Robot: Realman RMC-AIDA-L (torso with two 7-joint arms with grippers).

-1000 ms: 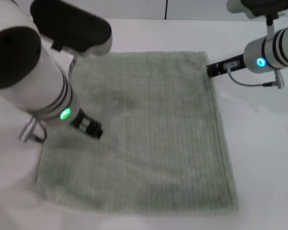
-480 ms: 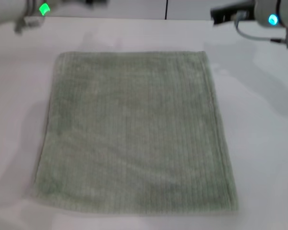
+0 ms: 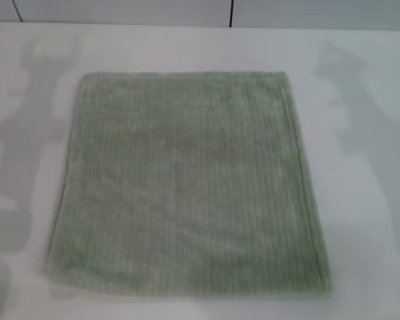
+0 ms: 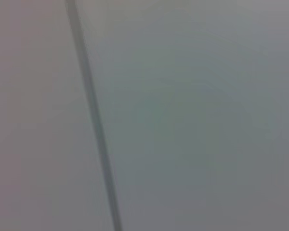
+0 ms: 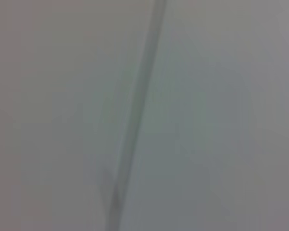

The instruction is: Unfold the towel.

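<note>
A pale green towel point(image 3: 187, 183) lies spread flat and square on a white desk point(image 3: 367, 200), with neither arm's jaws visible, so their state and nearness cannot be told.

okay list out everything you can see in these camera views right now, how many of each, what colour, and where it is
towel: one, pale sage green with fine ribbed stripes, lying spread flat in a single layer on the middle of the table, roughly square, no fold showing.
table: one, white, under the towel and bare all round it; two arm-shaped shadows fall on it, one to each side of the towel.
dark seams: two, thin lines in the pale surface beyond the table's far edge, one at the top left and one near the middle; each wrist view shows a similar dark line on plain grey.
left gripper: none in view in any picture.
right gripper: none in view in any picture.
</note>
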